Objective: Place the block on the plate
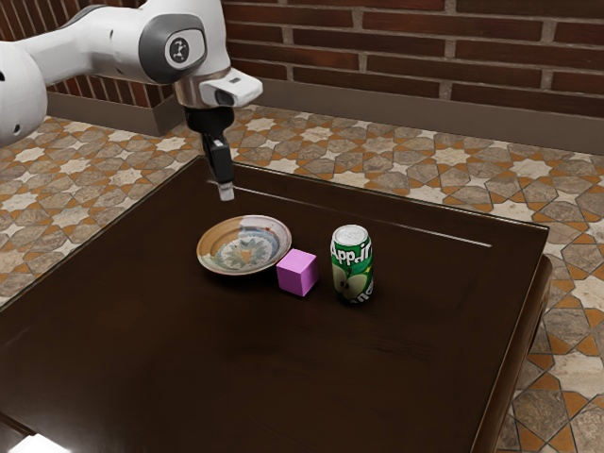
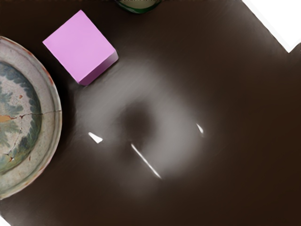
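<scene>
My gripper (image 1: 225,192) hangs above the table near its far left corner in the exterior view, higher than the plate and up-left of it, with no block at its tip; how its fingers stand is unclear. The pink block (image 1: 297,273) rests on the table right beside the plate (image 1: 219,264), between it and a can. In the wrist view the block (image 2: 81,47) lies turned at an angle near the rim of the patterned plate (image 2: 49,122).
A green apple-drink can (image 1: 352,265) stands upright close to the block; its base (image 2: 139,5) also appears in the wrist view. The dark table (image 1: 236,368) has a raised edge, with a brick wall beyond the tiled floor.
</scene>
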Controlling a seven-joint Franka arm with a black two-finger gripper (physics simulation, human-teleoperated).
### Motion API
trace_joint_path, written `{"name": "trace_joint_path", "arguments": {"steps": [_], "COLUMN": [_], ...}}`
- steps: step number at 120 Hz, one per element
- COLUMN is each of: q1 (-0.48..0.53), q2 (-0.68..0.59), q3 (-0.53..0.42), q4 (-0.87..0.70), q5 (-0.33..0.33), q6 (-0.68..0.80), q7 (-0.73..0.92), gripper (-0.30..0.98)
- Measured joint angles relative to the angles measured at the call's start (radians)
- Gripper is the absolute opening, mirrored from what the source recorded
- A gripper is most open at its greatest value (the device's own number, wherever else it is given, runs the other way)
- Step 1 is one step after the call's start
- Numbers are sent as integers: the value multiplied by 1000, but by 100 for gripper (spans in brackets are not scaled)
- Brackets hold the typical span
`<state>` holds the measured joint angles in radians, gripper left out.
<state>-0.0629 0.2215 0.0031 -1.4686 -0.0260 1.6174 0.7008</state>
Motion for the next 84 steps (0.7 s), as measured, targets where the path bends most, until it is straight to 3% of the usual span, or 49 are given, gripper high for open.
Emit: {"name": "trace_joint_path", "arguments": {"steps": [34, 40, 70, 84], "q1": [-1, -5, -10, -11], "q2": [17, 39, 408, 482], "q3": [0, -6, -16, -13], "q4": [2, 20, 337, 376], "q5": [2, 28, 75, 76], "q6": [15, 27, 108, 165], "q7": [56, 75, 278, 393], "gripper": [69, 69, 69, 69]}}
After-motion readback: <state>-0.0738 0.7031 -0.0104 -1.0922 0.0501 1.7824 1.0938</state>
